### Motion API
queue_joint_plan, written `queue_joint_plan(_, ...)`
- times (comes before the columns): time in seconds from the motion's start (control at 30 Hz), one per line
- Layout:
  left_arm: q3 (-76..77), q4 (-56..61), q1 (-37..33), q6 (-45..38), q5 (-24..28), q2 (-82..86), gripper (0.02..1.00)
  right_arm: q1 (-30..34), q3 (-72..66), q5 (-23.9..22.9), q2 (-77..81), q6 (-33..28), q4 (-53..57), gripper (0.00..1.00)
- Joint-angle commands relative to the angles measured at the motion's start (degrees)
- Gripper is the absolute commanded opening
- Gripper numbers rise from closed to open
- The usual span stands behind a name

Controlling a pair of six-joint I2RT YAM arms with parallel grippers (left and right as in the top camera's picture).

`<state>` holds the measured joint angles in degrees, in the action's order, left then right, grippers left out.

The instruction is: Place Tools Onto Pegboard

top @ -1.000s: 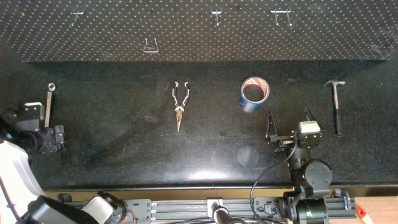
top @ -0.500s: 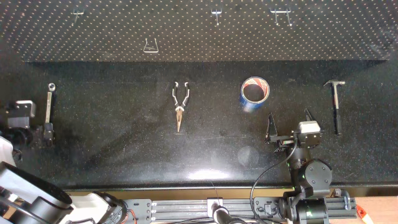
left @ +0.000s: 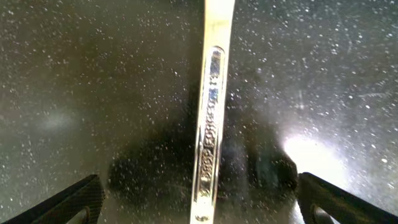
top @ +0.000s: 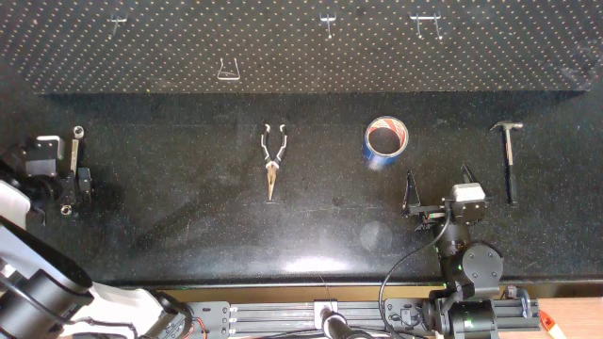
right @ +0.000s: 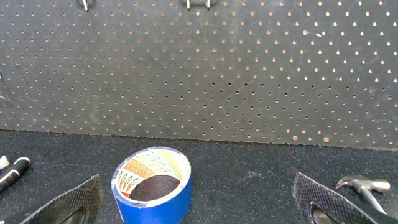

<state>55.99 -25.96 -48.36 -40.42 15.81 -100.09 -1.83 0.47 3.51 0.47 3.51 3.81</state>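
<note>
A silver wrench (top: 74, 151) lies on the black worktop at the far left, its ring end toward the pegboard (top: 301, 42). My left gripper (top: 73, 188) is low over the wrench's near end, open. In the left wrist view the wrench's shaft (left: 210, 118) runs between the left gripper's (left: 199, 202) spread fingers. Pliers (top: 272, 160) lie in the middle, a blue tape roll (top: 384, 141) right of them, and a hammer (top: 509, 160) at the far right. My right gripper (top: 439, 185) stands open and empty near the front, facing the tape roll (right: 151, 185).
Metal hooks (top: 327, 19) hang along the pegboard's top, and a flask-shaped outline hook (top: 227, 70) sits lower left. The right wrist view catches the hammer head (right: 360, 185) and a pliers handle (right: 12, 172). The worktop's front edge carries the arm rail.
My left gripper has moved toward the pegboard along the wrench's handle and now straddles it. The right arm and the other tools have not moved.
</note>
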Motion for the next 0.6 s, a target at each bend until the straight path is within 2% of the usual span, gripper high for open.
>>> queue_joint_plan(0.03, 1.2, 0.9, 0.1, 1.2, 2.1, -0.9, 0.991, 0.2, -0.2, 0.1, -0.4, -0.8, 0.2, 0.989)
queue_joint_plan(0.43, 1.2, 0.4, 0.1, 2.6, 2.9, -1.7, 0.989, 0.2, -0.2, 0.1, -0.4, -0.8, 0.2, 0.989)
queue_joint_plan(0.47, 1.2, 0.2, 0.1, 2.2, 2.8, -1.7, 0.879, 0.2, -0.2, 0.1, -0.4, -0.8, 0.2, 0.989)
queue_joint_plan(0.53, 1.2, -0.1, 0.1, 2.0, 2.2, -1.7, 0.783, 0.2, -0.2, 0.1, -0.4, -0.8, 0.2, 0.989)
queue_joint_plan(0.6, 1.2, -0.6, 0.1, 0.7, 1.6, -1.7, 0.759, 0.2, -0.2, 0.1, -0.4, -0.8, 0.2, 0.989)
